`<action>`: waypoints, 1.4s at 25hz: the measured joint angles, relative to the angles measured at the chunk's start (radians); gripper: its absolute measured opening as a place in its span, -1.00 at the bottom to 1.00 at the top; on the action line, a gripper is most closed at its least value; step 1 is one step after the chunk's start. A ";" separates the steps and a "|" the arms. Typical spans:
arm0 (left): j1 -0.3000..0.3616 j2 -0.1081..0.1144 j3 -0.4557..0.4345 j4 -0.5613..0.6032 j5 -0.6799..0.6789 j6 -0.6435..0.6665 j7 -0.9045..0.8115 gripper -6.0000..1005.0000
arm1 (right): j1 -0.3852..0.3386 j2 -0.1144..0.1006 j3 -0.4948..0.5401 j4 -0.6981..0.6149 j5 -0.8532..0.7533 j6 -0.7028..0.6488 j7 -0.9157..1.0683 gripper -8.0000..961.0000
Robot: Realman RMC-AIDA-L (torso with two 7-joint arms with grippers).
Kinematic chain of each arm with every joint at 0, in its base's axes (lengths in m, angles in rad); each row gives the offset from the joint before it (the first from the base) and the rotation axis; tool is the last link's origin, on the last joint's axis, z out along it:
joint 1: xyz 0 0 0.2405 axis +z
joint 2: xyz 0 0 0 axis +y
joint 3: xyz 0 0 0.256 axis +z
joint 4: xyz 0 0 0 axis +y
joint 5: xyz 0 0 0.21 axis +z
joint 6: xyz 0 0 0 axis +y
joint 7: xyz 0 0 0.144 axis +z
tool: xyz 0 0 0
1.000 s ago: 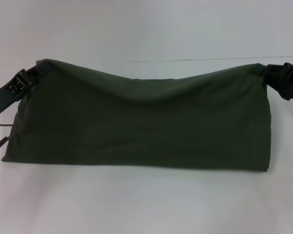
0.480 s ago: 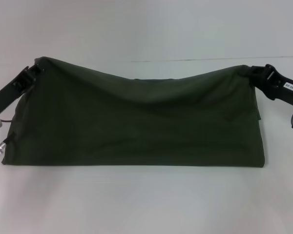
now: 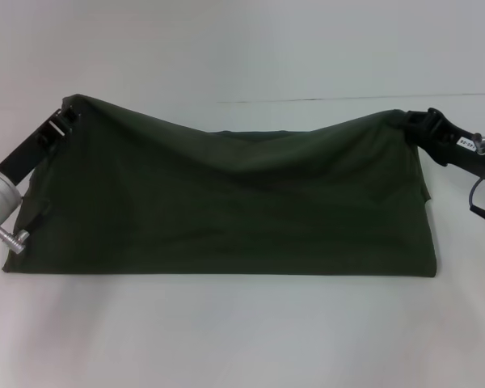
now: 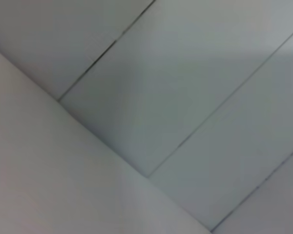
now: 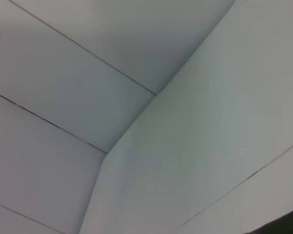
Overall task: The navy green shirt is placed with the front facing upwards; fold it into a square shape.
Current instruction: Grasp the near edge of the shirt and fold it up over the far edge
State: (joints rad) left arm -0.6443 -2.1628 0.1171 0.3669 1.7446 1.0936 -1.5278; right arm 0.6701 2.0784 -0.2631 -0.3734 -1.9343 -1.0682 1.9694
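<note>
The navy green shirt [image 3: 226,202] hangs as a wide dark olive sheet in the head view, lifted by its two upper corners while its lower edge rests on the white table [image 3: 242,331]. My left gripper [image 3: 65,113] is shut on the upper left corner. At the upper right corner my right gripper [image 3: 408,121] is shut on the cloth. The top edge sags in the middle between them. No lettering or collar shows. Both wrist views show only pale wall and table surfaces; a dark sliver of the shirt [image 5: 288,224] edges the right wrist view.
Behind the table runs a pale wall with a thin seam line [image 3: 347,100]. A cable [image 3: 478,202] loops from the right arm at the far right edge.
Both grippers have drawn inward and slightly toward me with the shirt's corners. The right side of the shirt has shifted left and the lower edge has moved a little.
</note>
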 joint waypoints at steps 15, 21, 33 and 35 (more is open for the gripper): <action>-0.003 0.000 -0.003 -0.019 -0.088 -0.042 0.061 -0.93 | 0.028 0.008 -0.007 0.028 0.055 0.029 -0.039 -0.88; -0.007 0.000 -0.003 -0.034 -0.104 -0.080 0.090 -0.93 | 0.045 0.008 -0.007 0.050 0.060 0.064 -0.058 -0.87; -0.011 0.000 -0.003 -0.065 -0.153 -0.116 0.145 -0.92 | 0.055 0.010 -0.007 0.073 0.062 0.123 -0.066 -0.82; -0.014 0.000 -0.003 -0.071 -0.153 -0.123 0.150 -0.93 | 0.057 0.010 -0.007 0.077 0.062 0.131 -0.067 -0.82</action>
State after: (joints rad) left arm -0.6581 -2.1628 0.1139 0.2961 1.5918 0.9710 -1.3775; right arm 0.7269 2.0888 -0.2700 -0.2961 -1.8724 -0.9371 1.9023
